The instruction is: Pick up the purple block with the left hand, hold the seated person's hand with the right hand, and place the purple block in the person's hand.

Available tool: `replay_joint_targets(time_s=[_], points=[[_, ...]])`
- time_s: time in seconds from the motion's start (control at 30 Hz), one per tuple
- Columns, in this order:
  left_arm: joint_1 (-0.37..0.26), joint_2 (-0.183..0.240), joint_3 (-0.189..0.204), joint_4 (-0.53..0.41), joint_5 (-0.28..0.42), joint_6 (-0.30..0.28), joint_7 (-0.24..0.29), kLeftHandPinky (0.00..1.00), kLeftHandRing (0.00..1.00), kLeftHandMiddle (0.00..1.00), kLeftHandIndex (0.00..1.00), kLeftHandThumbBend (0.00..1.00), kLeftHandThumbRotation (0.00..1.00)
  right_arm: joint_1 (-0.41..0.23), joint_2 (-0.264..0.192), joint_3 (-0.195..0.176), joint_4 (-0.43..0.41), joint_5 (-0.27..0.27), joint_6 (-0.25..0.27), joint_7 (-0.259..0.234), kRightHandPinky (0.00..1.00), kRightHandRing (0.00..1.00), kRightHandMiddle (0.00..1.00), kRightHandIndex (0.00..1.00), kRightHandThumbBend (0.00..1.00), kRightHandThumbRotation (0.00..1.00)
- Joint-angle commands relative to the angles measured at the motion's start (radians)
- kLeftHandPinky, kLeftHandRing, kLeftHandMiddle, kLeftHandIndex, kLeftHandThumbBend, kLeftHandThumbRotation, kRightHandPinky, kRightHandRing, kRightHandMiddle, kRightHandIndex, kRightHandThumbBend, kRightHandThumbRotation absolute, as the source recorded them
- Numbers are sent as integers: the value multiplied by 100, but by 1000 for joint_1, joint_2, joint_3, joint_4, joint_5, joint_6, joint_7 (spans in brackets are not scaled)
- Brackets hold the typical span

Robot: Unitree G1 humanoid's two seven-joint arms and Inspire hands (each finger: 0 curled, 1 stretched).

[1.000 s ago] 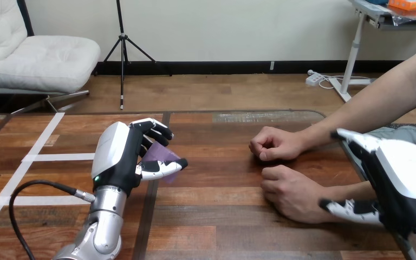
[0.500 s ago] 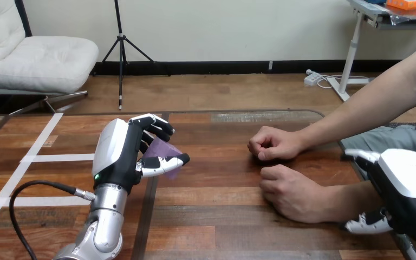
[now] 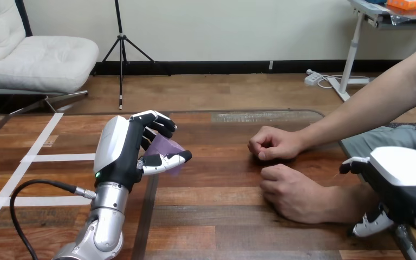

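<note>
The left robot hand (image 3: 120, 154) is clamped on the purple block (image 3: 165, 147), well left of the person's nearer hand (image 3: 290, 192). The right robot hand (image 3: 406, 174) sits over that hand's wrist — it is open and not gripping yet.

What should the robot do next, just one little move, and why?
Probably the right hand should slide left along the forearm to the person's nearer hand and take hold. The left hand already grips the block, but that nearer hand lies curled shut on the table, so the block has nowhere to go yet.
</note>
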Motion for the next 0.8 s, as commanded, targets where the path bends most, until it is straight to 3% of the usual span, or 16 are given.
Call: replay_joint_targets(time_s=[0.0,0.17,0.27,0.77], points=[[-73,-7,14,-44,-15,-24,3,39,45,51,52,63,0,-97,-40,19,-16,-24,14,32,82,82,83,81,89,7],[-73,-7,14,-46,-14,-25,3,39,45,51,52,63,0,-124,-51,38,1,-37,26,61,81,82,82,80,89,6],[-70,-2,14,-46,-12,-32,6,39,44,51,52,63,0,-189,-70,91,80,-82,18,93,81,81,82,80,87,6],[-67,6,12,-47,-8,-32,12,39,45,51,52,64,0,-278,-91,173,206,-134,-5,108,84,82,83,81,85,11]])
